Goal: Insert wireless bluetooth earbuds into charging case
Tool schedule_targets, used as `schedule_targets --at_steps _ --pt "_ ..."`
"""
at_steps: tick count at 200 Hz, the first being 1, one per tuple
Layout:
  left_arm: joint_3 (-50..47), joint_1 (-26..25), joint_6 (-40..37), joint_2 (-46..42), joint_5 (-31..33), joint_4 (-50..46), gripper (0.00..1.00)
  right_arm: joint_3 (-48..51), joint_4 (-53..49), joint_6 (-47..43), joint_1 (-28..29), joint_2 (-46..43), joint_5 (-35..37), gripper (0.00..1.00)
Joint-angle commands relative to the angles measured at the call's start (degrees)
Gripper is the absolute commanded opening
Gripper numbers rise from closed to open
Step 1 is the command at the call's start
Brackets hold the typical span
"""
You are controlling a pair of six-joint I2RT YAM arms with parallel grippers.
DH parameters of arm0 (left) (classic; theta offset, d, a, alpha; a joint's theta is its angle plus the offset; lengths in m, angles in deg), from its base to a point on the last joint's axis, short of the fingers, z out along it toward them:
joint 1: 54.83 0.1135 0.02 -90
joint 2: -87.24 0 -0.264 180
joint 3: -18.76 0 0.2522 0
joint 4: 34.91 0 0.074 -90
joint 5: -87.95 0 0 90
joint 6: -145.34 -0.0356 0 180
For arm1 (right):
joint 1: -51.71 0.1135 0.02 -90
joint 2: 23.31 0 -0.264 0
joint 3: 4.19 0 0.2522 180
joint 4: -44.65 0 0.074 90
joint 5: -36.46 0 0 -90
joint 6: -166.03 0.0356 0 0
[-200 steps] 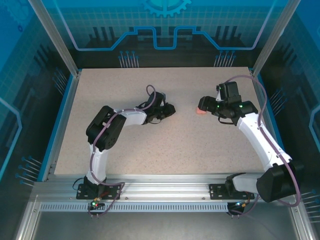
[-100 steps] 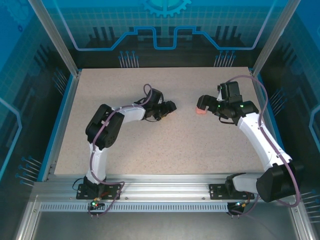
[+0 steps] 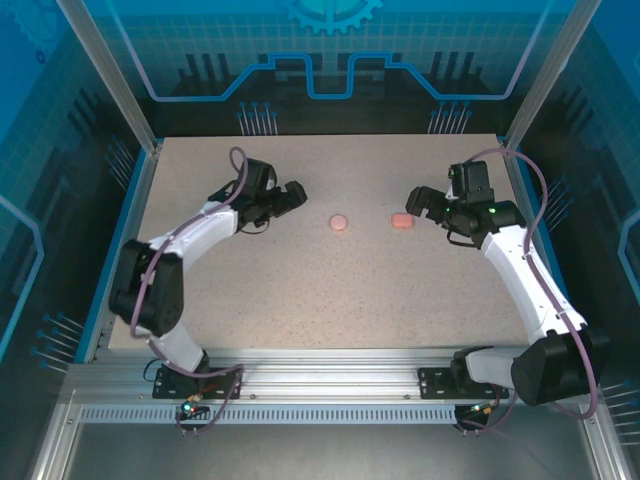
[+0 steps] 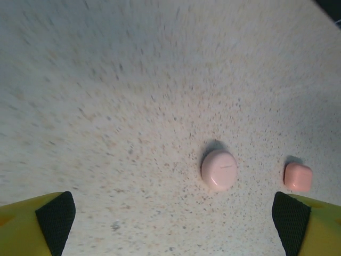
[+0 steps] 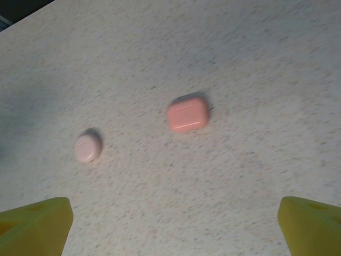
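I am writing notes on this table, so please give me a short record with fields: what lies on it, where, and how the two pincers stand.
surface: speckled beige table
round case: pale pink, lying flat near the table's middle, looks shut
rectangular case: salmon pink with rounded corners, to the right of the round case and apart from it, looks shut
left pincer: open, holding nothing, to the left of the round case, not touching it
right pincer: open, holding nothing, just right of the rectangular case, not touching it
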State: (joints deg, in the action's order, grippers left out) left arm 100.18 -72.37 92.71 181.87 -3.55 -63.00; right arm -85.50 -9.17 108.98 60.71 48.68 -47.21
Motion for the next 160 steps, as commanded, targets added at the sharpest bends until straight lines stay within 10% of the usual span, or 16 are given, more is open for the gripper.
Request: schedule_targets --at_steps 1,53,160 --pt "-6.0 -0.1 -10.1 -7.4 8.7 3.0 0.99 1.5 2.8 -2.4 -1.1 -1.7 10.6 1.00" --pt "-32.9 1.1 -30.1 -23.4 22.2 37.9 0.99 16.2 23.3 -10.4 -1.7 -3.3 24.7 1.00" --pt "-48.0 10.7 -40.0 -19.4 17.7 58.4 0.99 37.4 61.5 -26.6 -1.9 6.0 22.8 1.00"
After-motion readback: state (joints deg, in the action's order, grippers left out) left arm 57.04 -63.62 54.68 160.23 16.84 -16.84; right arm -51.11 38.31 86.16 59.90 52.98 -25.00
